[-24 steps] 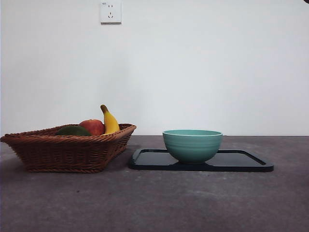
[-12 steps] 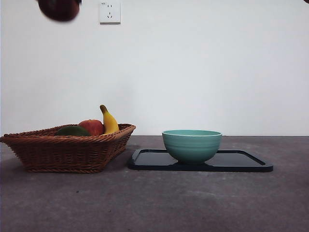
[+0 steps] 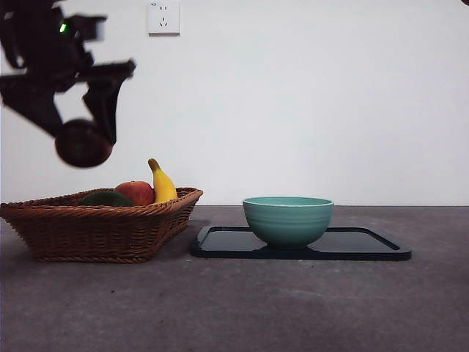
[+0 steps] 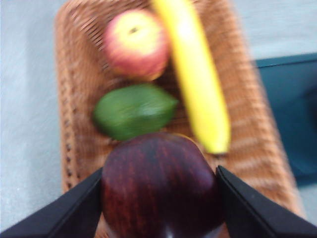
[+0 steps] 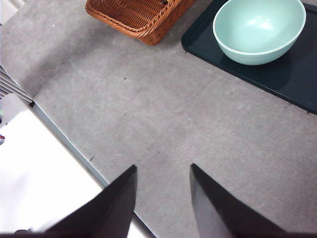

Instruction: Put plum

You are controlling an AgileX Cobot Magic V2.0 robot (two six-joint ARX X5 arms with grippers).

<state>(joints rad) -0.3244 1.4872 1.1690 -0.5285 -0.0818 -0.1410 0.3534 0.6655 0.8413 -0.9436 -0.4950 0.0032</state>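
Note:
My left gripper (image 3: 84, 139) is shut on the plum (image 3: 83, 144), a glossy dark maroon fruit, and holds it in the air above the left part of the wicker basket (image 3: 102, 227). In the left wrist view the plum (image 4: 161, 186) sits between the two black jaws, over the basket (image 4: 74, 99). The basket holds a red-and-yellow apple (image 3: 137, 192), a dark green oval fruit (image 3: 106, 198) and a banana (image 3: 163, 183). My right gripper (image 5: 162, 198) is open and empty, high above the bare table.
A teal bowl (image 3: 288, 219) stands on a black tray (image 3: 366, 246) right of the basket; both also show in the right wrist view, bowl (image 5: 258, 29) and tray (image 5: 297, 79). A wall socket (image 3: 163, 17) is on the white wall. The table edge (image 5: 69, 144) shows.
The left arm has come down from the top edge with the plum in its jaws, to just above the basket. The fruit in the basket, the bowl and the tray have not moved.

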